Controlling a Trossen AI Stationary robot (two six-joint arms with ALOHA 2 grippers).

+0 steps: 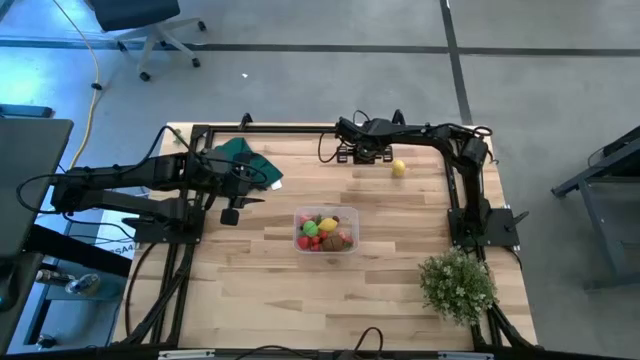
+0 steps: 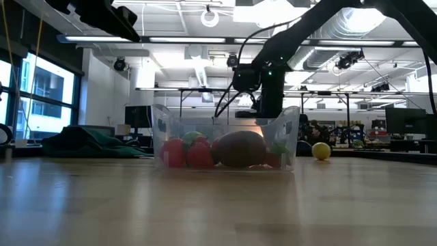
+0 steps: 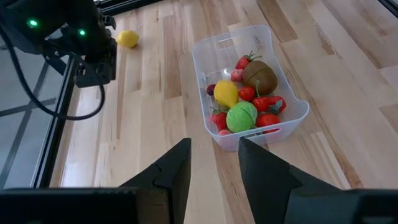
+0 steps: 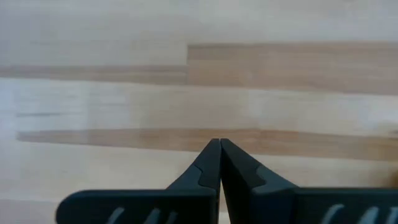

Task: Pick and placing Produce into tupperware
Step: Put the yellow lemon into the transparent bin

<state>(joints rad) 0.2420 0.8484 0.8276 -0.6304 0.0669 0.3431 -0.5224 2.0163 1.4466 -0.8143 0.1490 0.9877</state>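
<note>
The clear tupperware [image 1: 326, 231] stands mid-table and holds several produce pieces [image 3: 244, 99]: red, yellow, green and a brown one [image 2: 240, 149]. One yellow piece [image 1: 398, 168] lies alone on the wood toward the far right, also seen in the left wrist view [image 3: 127, 39] and the low view [image 2: 321, 150]. My left gripper [image 3: 214, 163] is open and hovers left of the tub, fingers pointing toward it. My right gripper [image 4: 220, 149] is shut and held over bare wood near the far edge [image 1: 362, 154], just left of the loose yellow piece.
A dark green cloth [image 1: 246, 160] lies at the far left of the table. A bushy pale-green plant [image 1: 457, 285] stands at the near right corner. Black frame rails [image 1: 270, 127] run along the table's edges. Bare wood lies in front of the tub.
</note>
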